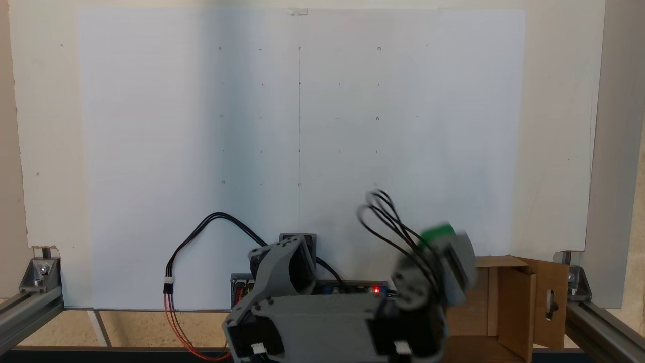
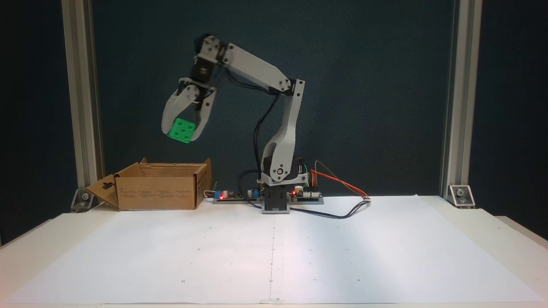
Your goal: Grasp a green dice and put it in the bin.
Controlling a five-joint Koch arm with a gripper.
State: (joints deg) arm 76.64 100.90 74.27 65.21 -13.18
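Note:
The green dice [image 2: 181, 130] hangs in the air, held between the two grey fingers of my gripper [image 2: 180, 133], which is shut on it. It is well above the bin [image 2: 156, 191], a brown cardboard box with upright flaps, over the box's right half in this fixed view. From the other fixed view the dice [image 1: 437, 235] is a blurred green patch at the top of the blurred gripper [image 1: 443, 247], near the bin's upper left corner in the picture. One bin flap [image 1: 551, 302] has a slot-shaped cutout.
White paper [image 2: 274, 252] covers the table in front of the arm's base [image 2: 276, 199]. Circuit boards and loose cables [image 2: 334, 201] lie beside the base. Aluminium frame posts [image 2: 81, 102] stand at both sides, one close behind the bin.

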